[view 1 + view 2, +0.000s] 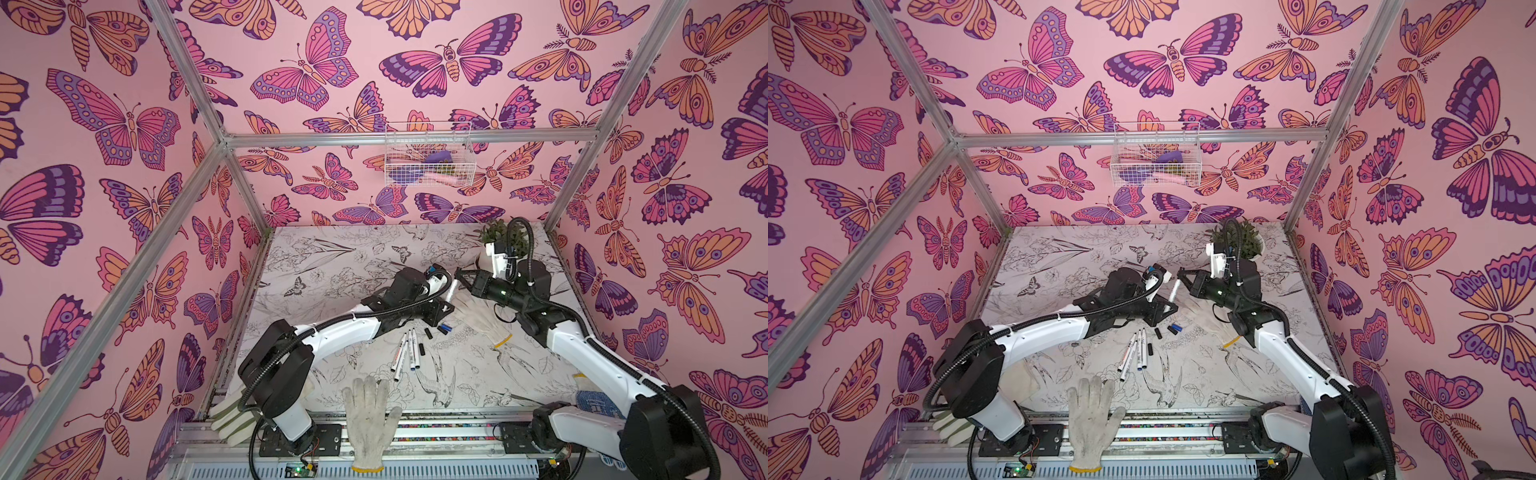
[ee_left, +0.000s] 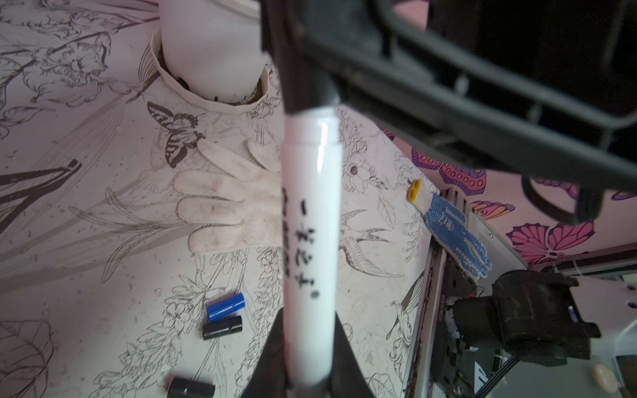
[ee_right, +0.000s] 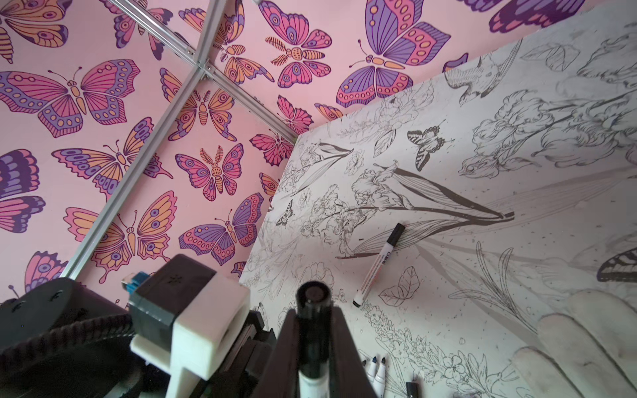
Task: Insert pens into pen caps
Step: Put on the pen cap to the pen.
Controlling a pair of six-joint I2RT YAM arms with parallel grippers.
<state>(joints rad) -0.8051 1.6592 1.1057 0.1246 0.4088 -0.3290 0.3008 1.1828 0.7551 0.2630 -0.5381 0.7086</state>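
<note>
A white pen [image 1: 451,291] hangs in the air between my two arms. My left gripper [image 1: 449,300] is shut on its barrel [image 2: 310,213]. My right gripper [image 1: 458,277] is shut on the black pen cap [image 3: 313,327], which sits over the pen's tip [image 2: 306,89]. Several uncapped pens [image 1: 405,351] lie side by side mid-table below the left arm. Loose caps lie near them: a blue one [image 2: 225,305], a black one [image 2: 222,327] against it, and another black one [image 2: 191,387]. One capped pen [image 3: 379,265] lies alone on the table.
A white glove [image 1: 478,316] lies under the right arm, another [image 1: 370,415] over the front rail, and a blue-dotted one [image 1: 598,403] at the right edge. A potted plant [image 1: 503,241] stands at the back right. A wire basket [image 1: 428,153] hangs on the back wall.
</note>
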